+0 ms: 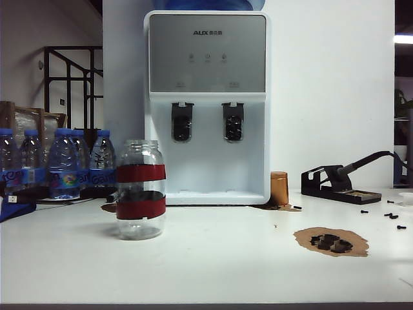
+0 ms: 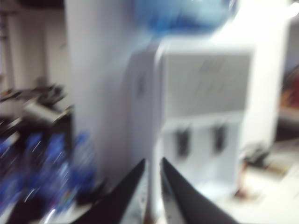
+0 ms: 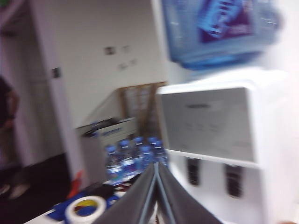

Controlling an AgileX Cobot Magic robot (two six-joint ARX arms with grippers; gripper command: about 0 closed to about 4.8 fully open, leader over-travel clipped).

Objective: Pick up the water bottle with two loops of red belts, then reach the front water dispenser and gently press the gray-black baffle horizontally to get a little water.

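The water bottle (image 1: 141, 190), a clear jar with two red bands, stands upright on the white table, left of the water dispenser's (image 1: 206, 51) bay. The gray-black baffle (image 1: 182, 123) hangs under the left spout, with a matching paddle (image 1: 233, 123) to its right. Neither gripper shows in the exterior view. In the blurred left wrist view, my left gripper (image 2: 153, 159) has a narrow gap between its tips with nothing in it, and faces the dispenser (image 2: 205, 84) from a distance. My right gripper (image 3: 155, 163) is shut and empty, also aimed toward the dispenser (image 3: 210, 121). The jar shows in neither wrist view.
Blue-capped plastic bottles (image 1: 58, 161) crowd the table's left back. A copper cup (image 1: 279, 188) stands right of the dispenser, with a soldering stand (image 1: 339, 181) further right. A brown patch with dark pieces (image 1: 331, 241) and loose screws (image 1: 393, 216) lie at the right. A tape roll (image 3: 86, 208) lies low in the right wrist view.
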